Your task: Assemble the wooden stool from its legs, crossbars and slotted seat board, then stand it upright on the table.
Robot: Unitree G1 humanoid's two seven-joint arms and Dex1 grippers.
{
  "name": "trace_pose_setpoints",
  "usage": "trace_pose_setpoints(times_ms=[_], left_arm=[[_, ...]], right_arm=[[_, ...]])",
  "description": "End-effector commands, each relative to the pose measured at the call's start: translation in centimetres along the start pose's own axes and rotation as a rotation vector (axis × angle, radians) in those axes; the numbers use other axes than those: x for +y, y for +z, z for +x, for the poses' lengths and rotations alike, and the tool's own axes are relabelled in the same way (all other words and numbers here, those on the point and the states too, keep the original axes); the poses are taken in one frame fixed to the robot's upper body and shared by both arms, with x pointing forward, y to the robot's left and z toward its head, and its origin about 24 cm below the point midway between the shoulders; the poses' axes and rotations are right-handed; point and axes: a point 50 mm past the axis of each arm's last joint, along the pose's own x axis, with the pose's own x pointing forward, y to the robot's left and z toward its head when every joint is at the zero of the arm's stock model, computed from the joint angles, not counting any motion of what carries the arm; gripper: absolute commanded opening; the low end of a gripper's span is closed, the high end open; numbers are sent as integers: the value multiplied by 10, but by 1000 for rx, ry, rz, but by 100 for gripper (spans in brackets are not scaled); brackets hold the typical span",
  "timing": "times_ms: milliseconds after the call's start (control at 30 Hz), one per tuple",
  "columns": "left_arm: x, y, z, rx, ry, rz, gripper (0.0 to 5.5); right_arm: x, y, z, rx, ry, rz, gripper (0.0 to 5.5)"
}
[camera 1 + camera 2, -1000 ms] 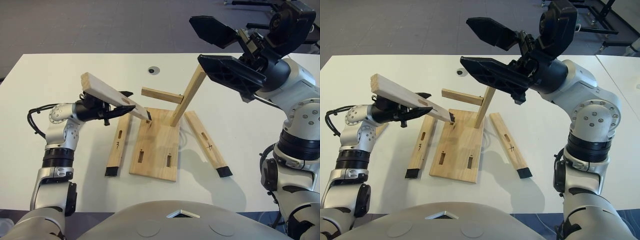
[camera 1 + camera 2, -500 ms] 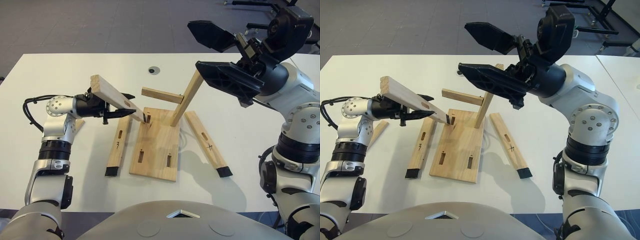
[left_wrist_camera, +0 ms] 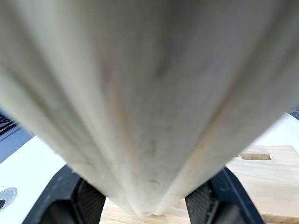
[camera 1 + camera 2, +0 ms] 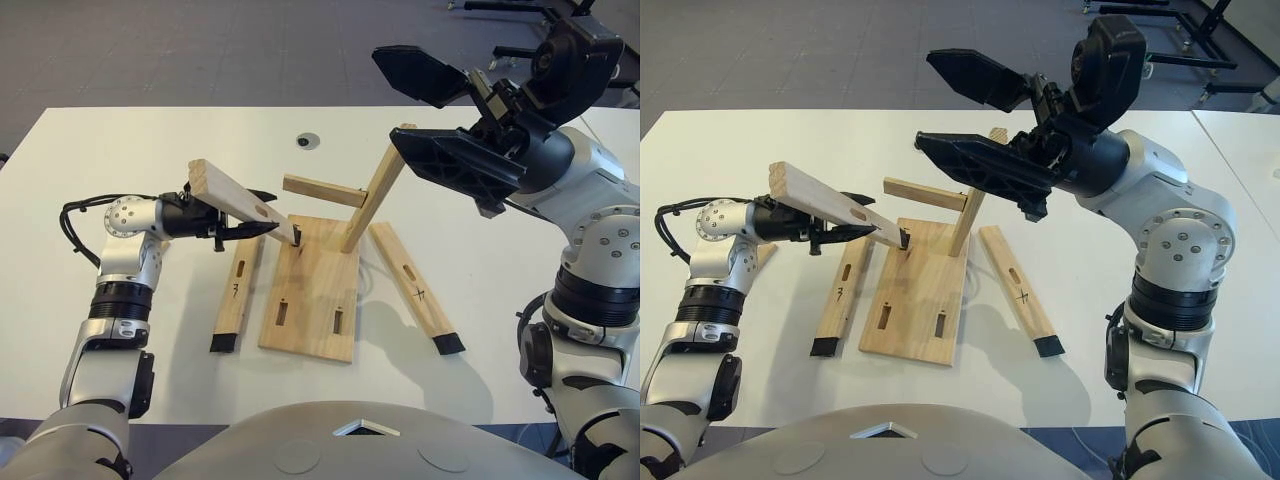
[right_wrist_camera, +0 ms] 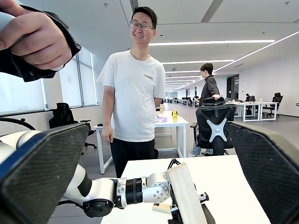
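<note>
Lying flat mid-surface (image 4: pixel 120 140), the slotted seat board (image 4: pixel 310 290) already carries one leg (image 4: pixel 375 200) standing tilted in a far slot, with a crossbar (image 4: pixel 322 190) jutting from it toward the robot's left. A second leg (image 4: pixel 235 197) slants down to the board's far left corner, its lower end at or just above the slot there; whether it has entered I cannot tell. The left pincer (image 4: pixel 255 212) is clamped around that leg's lower half. Over the last second the leg's upper end has swung in toward the board and risen steeper while its tip stayed at the corner, so the arm looks to be squaring the tenon to the slot before pressing it in. The right pincer (image 4: pixel 384 94), fingers wide apart, is holding still above the standing leg's top, probably ready to steady it. Two more legs lie flat, one (image 4: pixel 238 290) left of the board and one (image 4: pixel 413 285) right.
</note>
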Motion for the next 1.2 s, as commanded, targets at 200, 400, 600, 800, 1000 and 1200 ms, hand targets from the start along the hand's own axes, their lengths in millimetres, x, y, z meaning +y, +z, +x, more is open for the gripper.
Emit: trace_pose_setpoints(times_ms=[200, 400, 600, 800, 1000, 1200], left_arm=[[-10, 9, -5, 83, -135, -135, 203], [-20, 3, -8, 97, -128, -258, 203], [-30, -4, -10, 123, -110, -361, 203], [-32, -8, -9, 87, -62, -386, 203], [-32, -11, -8, -43, 42, -265, 203], [-37, -7, -1, -169, 115, -166, 203]], right_arm=[[2, 2, 0, 6, -13, -23, 537], [2, 2, 0, 8, -16, -22, 537], [1, 4, -1, 20, -8, -19, 537], [1, 5, 0, 39, 12, -10, 537], [0, 3, 0, 48, 21, -8, 537], [0, 3, 1, 57, 28, -8, 537]])
